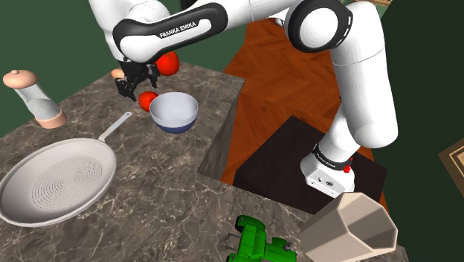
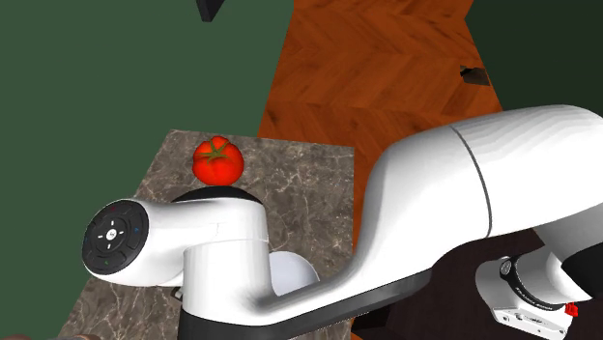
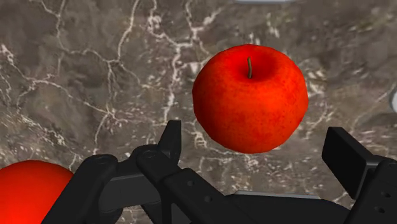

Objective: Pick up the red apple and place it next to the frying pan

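The red apple (image 3: 250, 95), stem up, rests on the dark marble counter (image 3: 95, 76). My gripper (image 3: 257, 147) hangs just above it, open, with its black fingers (image 3: 168, 137) spread wider than the fruit and not touching it. In the shoulder view the apple (image 1: 148, 99) lies right under the gripper (image 1: 131, 91), beside a white bowl (image 1: 174, 112). The pale frying pan (image 1: 56, 179) sits toward that view's lower left, its handle (image 1: 115, 127) pointing at the apple.
A red tomato (image 1: 168, 63) (image 2: 217, 161) lies farther back on the counter, close to the apple. A pale grinder (image 1: 33, 97) stands at the shoulder view's left. A green toy (image 1: 256, 242) and a beige container (image 1: 353, 227) sit near the front edge.
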Controlling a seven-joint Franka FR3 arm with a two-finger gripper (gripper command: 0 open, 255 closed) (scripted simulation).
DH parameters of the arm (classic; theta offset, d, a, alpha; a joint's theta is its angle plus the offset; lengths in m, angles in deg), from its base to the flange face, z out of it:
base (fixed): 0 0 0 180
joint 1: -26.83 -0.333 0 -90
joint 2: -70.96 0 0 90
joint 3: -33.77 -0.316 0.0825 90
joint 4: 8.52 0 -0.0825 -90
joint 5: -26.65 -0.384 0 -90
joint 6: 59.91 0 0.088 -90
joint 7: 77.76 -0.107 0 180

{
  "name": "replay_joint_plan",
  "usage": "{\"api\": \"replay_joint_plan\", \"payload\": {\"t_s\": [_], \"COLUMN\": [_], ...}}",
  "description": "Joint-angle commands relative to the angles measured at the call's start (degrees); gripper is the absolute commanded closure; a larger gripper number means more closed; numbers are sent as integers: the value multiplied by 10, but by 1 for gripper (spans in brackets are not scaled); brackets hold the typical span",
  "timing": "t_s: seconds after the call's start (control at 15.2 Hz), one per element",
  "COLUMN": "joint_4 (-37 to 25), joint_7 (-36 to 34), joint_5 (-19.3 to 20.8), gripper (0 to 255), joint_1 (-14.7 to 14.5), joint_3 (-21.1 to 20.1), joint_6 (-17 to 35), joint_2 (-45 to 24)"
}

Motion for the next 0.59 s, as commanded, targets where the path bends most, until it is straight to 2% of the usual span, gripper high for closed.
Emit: {"api": "replay_joint_plan", "payload": {"t_s": [0.0, 0.13, 0.53], "joint_4": [-13, -36, -36], "joint_7": [2, 5, 5], "joint_5": [-3, -5, -5], "gripper": [0, 0, 0], "joint_1": [-3, -6, -6], "joint_3": [-2, -4, -4], "joint_6": [-22, -51, -51], "joint_2": [9, 16, 16]}}
